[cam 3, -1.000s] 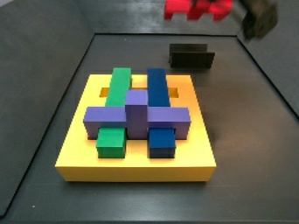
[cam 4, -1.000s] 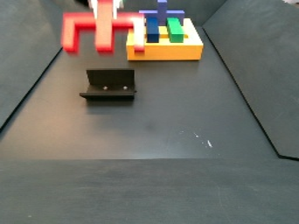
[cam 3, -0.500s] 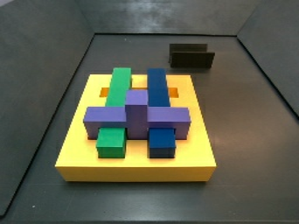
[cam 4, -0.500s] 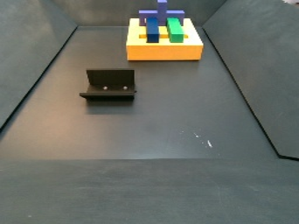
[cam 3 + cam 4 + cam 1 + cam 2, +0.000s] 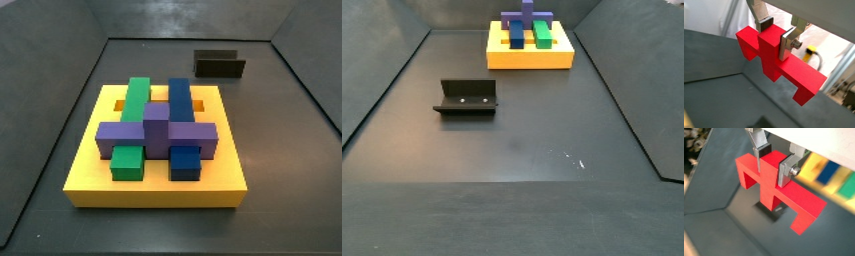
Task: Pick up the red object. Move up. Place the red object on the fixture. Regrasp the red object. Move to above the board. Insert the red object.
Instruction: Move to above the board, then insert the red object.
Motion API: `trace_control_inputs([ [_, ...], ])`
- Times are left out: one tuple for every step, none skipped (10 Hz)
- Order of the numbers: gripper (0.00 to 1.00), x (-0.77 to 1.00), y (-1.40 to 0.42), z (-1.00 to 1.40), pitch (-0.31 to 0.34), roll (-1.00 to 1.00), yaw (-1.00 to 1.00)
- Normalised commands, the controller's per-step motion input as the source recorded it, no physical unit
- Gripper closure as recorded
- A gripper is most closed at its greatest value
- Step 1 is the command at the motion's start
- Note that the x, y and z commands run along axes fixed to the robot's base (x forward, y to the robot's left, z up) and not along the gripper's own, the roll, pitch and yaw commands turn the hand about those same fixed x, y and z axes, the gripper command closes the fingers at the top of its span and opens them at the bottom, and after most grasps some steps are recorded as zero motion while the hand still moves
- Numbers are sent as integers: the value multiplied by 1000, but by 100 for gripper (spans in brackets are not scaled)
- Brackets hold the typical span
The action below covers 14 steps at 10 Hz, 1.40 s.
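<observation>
The red object (image 5: 777, 65) (image 5: 771, 188) hangs in the air, seen in both wrist views. My gripper (image 5: 775, 34) (image 5: 774, 163) is shut on its central stem, with the crossbar and two legs sticking out on either side. Neither gripper nor red object shows in the side views. The fixture (image 5: 219, 65) (image 5: 468, 98) stands bare on the dark floor. The board (image 5: 154, 185) (image 5: 529, 60) lies apart from it, and shows as a blurred yellow patch (image 5: 814, 164) far below in a wrist view. A dark shape (image 5: 767, 213) shows under the red object.
Green (image 5: 134, 100), blue (image 5: 179, 100) and purple (image 5: 154, 130) blocks sit in the board's slots. Dark walls ring the floor on all sides. A small white scratch (image 5: 573, 157) marks the floor.
One second ago the red object and gripper were at the top edge of both side views; they have since risen out of those views. Board and fixture have not moved.
</observation>
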Motion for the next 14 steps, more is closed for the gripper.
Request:
trace_control_inputs([
  [100, -1039, -1400, 275, 51, -1000, 4],
  [100, -707, -915, 178, 48, -1000, 10],
  [100, -436, -537, 94, 47, -1000, 12],
  [100, -264, -295, 54, 41, -1000, 12],
  [100, -177, -149, 42, 31, -1000, 12],
  [100, -130, -53, 16, 11, -1000, 13],
  [100, -100, -2, 9, -10, -1000, 10],
  [100, -82, 13, 7, -27, -835, 9],
  [100, -70, 22, 2, -35, -608, 3],
  [100, -56, 15, -1, -37, -346, -4],
  [100, -40, 10, 2, -32, -221, -4],
  [100, 43, 129, -66, 0, -117, 0],
  [100, 60, 146, -263, -19, -197, 0],
  [100, 46, 206, -474, -83, -339, 0],
])
